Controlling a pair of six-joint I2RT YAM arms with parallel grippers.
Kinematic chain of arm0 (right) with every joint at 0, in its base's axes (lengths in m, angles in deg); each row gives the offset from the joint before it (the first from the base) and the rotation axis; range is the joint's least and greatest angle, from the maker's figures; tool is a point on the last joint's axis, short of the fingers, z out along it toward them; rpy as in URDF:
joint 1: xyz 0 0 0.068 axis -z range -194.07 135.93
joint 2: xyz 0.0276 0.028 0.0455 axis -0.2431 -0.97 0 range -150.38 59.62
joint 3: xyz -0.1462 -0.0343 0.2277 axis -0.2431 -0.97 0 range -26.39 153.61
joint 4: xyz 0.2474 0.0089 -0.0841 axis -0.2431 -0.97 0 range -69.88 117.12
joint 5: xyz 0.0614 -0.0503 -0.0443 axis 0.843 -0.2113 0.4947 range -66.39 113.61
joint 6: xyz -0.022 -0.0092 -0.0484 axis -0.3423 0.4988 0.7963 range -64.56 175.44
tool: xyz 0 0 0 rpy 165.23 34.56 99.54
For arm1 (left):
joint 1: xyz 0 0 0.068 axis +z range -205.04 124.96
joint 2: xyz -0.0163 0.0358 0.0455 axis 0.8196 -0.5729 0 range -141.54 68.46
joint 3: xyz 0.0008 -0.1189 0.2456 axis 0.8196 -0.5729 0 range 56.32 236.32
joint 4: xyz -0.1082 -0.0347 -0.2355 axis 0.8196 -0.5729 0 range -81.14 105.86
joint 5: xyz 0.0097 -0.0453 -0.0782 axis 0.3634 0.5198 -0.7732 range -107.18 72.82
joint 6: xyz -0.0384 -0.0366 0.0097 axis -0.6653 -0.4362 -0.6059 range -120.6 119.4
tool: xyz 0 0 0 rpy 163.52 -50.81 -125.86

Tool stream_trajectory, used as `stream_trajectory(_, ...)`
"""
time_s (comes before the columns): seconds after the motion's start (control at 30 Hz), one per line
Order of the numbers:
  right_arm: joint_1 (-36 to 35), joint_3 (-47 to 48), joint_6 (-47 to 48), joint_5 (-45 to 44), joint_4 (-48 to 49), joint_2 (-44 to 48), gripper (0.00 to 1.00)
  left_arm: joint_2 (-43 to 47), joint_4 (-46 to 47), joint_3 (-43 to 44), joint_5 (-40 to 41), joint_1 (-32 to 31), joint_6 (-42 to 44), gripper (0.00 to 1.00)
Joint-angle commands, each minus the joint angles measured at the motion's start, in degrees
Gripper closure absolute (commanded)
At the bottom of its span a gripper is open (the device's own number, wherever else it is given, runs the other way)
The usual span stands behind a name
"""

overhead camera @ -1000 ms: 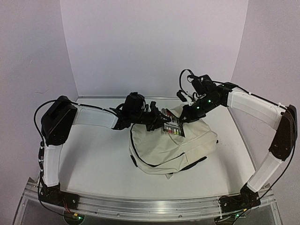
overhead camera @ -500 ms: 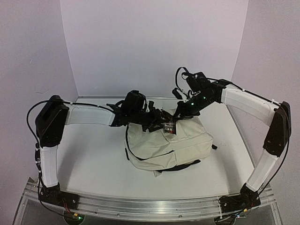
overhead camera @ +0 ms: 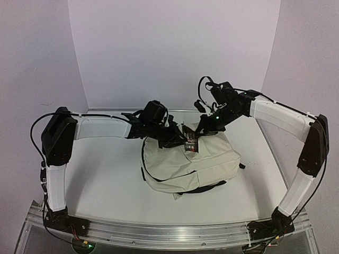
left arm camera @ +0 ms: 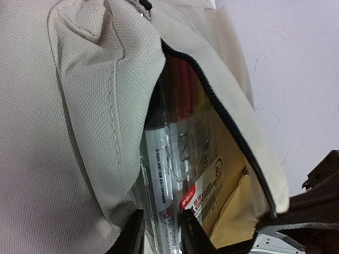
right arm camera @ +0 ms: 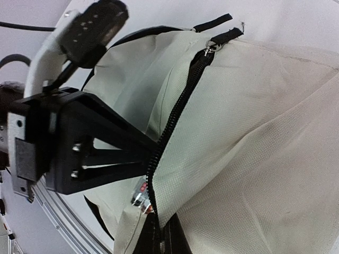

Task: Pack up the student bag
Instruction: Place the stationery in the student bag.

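Note:
The cream student bag (overhead camera: pixel 196 166) lies in the middle of the table with its top opening facing the back. My right gripper (overhead camera: pixel 207 126) is shut on the zipper edge (right arm camera: pixel 175 111) of that opening and holds it up; its fingertips (right arm camera: pixel 164 241) pinch the fabric. My left gripper (overhead camera: pixel 179 139) reaches into the opening from the left. A clear marker pack (left arm camera: pixel 180 148) sits mostly inside the bag (left arm camera: pixel 63 132), and my left gripper (left arm camera: pixel 161 238) has its jaws on either side of the pack's near end. Brown paper (left arm camera: pixel 233 211) lies behind the pack.
The bag's black straps (overhead camera: pixel 204 189) trail out at its near side. White walls close in the back and both sides. An aluminium rail (overhead camera: pixel 169 233) runs along the near edge. The left arm's black wrist (right arm camera: pixel 69 143) is right next to my right gripper.
The marker pack is still in the bag's opening and its coloured markers show less from above. The right gripper moved the opening edge slightly left. The left jaws widened, then narrowed.

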Motion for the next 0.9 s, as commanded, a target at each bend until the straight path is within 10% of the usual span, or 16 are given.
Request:
stream_trajectory(0.0,-0.7,0.5,-0.5,4.4,4.2,1.9,1.00,-5.2,1.5,9.0,-3.5,-0.6,1.5,0.84)
stream_trajectory(0.27,-0.7,1.3,-1.0,5.1,4.4,0.6,1.00,-10.3,-0.4,18.6,-11.6,-2.8,6.8,0.99)
stream_trajectory(0.43,-0.6,1.6,-1.2,4.6,4.4,0.2,1.00,-4.9,2.4,10.1,-12.0,-2.8,6.4,0.79)
stream_trajectory(0.57,-0.2,0.9,-0.6,5.0,4.4,0.5,0.81,3.4,-0.3,2.2,-6.8,-2.7,6.8,0.58)
stream_trajectory(0.77,0.8,-0.7,5.2,2.9,3.5,2.2,0.43,11.1,-10.2,-0.6,0.9,-2.6,7.1,0.49)
stream_trajectory(0.87,0.9,0.1,8.7,4.5,2.9,3.3,0.39,13.2,-14.0,-1.8,6.4,-2.6,6.8,0.46)
